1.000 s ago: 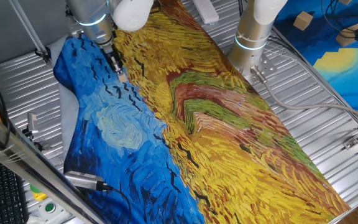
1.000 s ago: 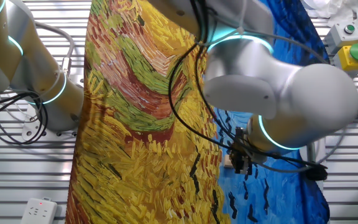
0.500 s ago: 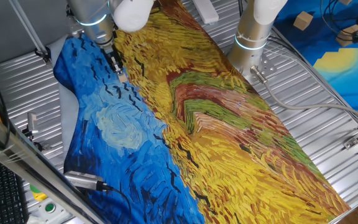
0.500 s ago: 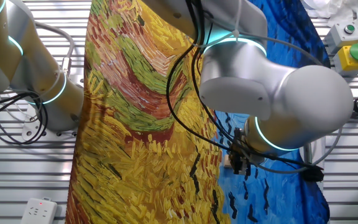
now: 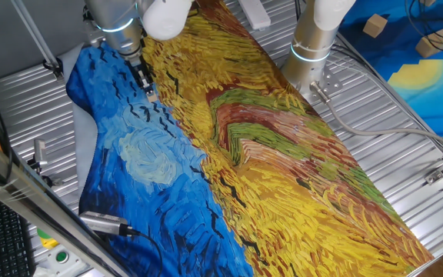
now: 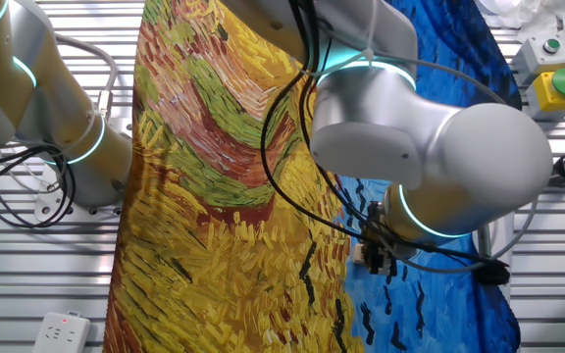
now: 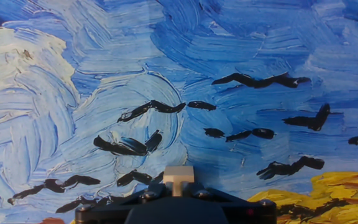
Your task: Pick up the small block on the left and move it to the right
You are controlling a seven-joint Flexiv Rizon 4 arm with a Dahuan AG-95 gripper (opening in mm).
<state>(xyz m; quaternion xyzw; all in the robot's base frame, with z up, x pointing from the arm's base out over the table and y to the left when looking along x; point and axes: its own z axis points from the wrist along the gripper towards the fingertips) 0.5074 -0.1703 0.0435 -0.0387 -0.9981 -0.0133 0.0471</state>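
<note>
The gripper (image 5: 149,91) of the silver Flexiv arm (image 6: 430,157) hung low over the blue, crow-flecked part of a painted cloth (image 5: 229,154) that covered the table, close to the line where the blue met the yellow wheat strokes. The small block (image 7: 178,176), a plain tan wooden cube, sat pinched between the two dark fingers, its pale face showing just above the gripper's black body at the bottom of the hand view. In one fixed view the cube (image 5: 151,97) appeared as a light speck at the very tips of the fingers, right at the cloth; whether it touched the cloth or was held just clear of it could not be told. In the other fixed view the block (image 6: 361,255) peeked out beside the dark gripper (image 6: 374,257) under the arm's glowing ring. A second, idle arm (image 5: 314,38) stood at the far side of the cloth, and a larger pale wooden block (image 5: 374,25) lay well apart on a second blue cloth beyond it
</note>
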